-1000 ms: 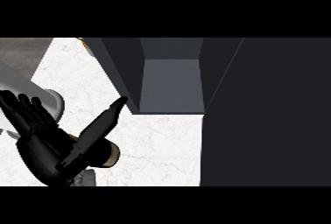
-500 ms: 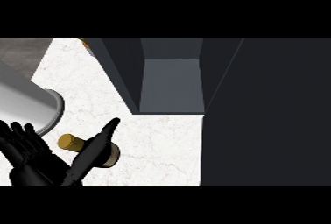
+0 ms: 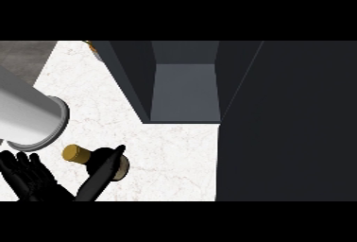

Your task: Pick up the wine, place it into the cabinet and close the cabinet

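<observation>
The wine bottle (image 3: 115,165) stands on the white marble counter (image 3: 167,160) at the lower left, dark, with a gold cap (image 3: 75,153). My left hand (image 3: 35,182) is at the lower left edge, open, fingers straight. Its thumb (image 3: 103,174) stretches across the front of the bottle and hides part of it. A grey cylinder shows large above the hand. The dark cabinet (image 3: 185,90) stands open at the top middle, its inside bare, and its door (image 3: 286,118) fills the right side. My right hand does not show.
A grey surface (image 3: 28,52) borders the counter at the top left. A small gold object (image 3: 90,45) peeks out beside the cabinet's left wall. White counter lies between the bottle and the cabinet's mouth.
My left hand has slid down and to the left, uncovering the bottle's gold cap. More of the grey cylinder shows at the left.
</observation>
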Motion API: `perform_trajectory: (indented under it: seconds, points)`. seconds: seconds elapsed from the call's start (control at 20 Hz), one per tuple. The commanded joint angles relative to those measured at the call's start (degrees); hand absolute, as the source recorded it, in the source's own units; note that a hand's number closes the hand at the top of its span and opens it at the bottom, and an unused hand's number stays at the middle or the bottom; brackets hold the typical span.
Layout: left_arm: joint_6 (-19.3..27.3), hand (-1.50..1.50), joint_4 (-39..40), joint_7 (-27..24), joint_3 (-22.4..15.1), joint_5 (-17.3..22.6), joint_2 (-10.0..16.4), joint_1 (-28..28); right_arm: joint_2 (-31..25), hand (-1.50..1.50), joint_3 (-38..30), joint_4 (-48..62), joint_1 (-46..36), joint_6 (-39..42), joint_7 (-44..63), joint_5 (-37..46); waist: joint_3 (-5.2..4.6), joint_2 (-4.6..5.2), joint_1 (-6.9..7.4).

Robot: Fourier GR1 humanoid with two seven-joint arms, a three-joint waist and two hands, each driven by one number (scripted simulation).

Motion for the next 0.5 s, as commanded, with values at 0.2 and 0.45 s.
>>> perform_trajectory:
  seconds: [0.2,0.45]
  points:
    - [10.8,-1.5,2.7,-9.7,-4.5,13.3,5.2,3.3,1.9,-1.5,3.9,-1.9,-0.8,-1.5,1.9,3.3,-0.09,-0.09,0.26]
    - [10.9,-1.5,6.7,-15.6,-5.6,19.6,3.4,1.5,1.2,-1.5,0.9,-0.9,-0.5,-0.2,0.5,0.6,-0.13,-0.11,0.28]
